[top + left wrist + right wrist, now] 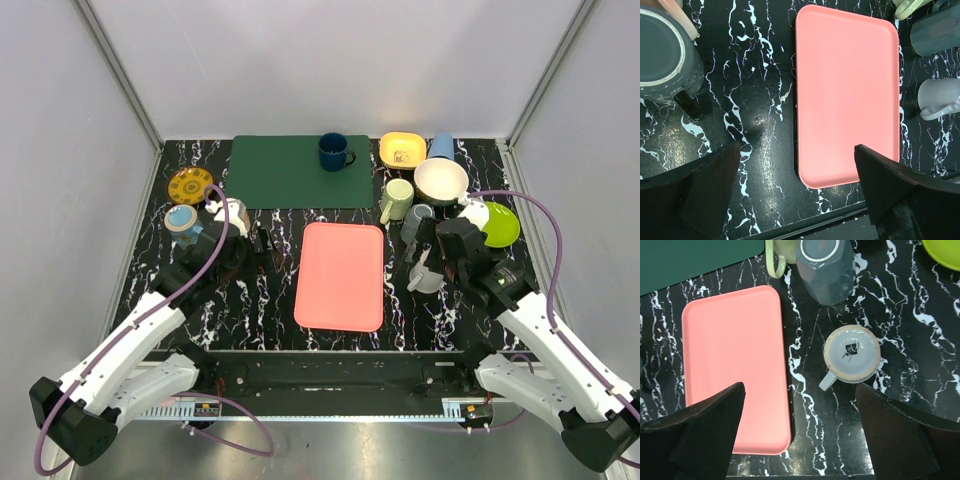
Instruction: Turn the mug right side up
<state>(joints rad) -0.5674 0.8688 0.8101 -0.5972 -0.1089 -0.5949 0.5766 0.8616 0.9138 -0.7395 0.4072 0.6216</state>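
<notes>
— Where do we find the mug?

— We see the mug (851, 355) standing upside down on the table (900, 315), a glossy black slab with white veins. It sits just right of the pink tray (735, 365). Its round foot faces up: a matte ring around a smooth pale disc with a small dark mark. The curved handle points toward the tray's near corner.

— What do we have close by?

— A grey faceted cup (825, 270) lies just beyond it, not touching. The tray is a flat rectangle with rounded corners and a low lip.

— And our grippers?

— Our right gripper (800, 435) hangs over the mug's near side, its dark wedge-shaped jaws spread wide and empty. Our left gripper (797, 200) is likewise wide apart, holding nothing, above the bare table left of the tray.
</notes>
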